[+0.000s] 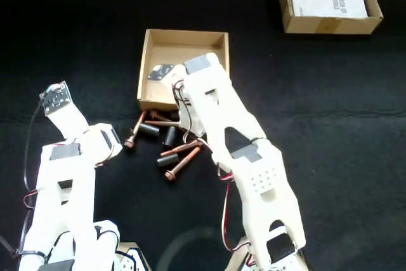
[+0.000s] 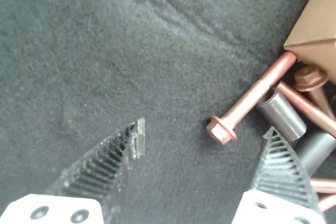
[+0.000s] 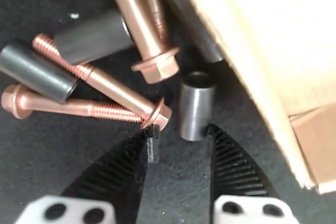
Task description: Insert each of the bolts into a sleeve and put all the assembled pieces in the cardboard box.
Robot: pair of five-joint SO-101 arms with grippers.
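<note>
The black table (image 1: 330, 157) carries the cardboard box (image 1: 190, 46), with the loose pile of bolts and sleeves (image 1: 168, 147) at its 6 o'clock. The right tool (image 3: 182, 129) stands spread around 1 grey sleeve (image 3: 197, 106) beside the box wall. The left tool (image 2: 205, 126), also spread, sits at the pile's 9 o'clock by 1 copper bolt (image 2: 252, 98). This looks like the pick-up step, and next the right tool should close squarely on that sleeve.
</note>
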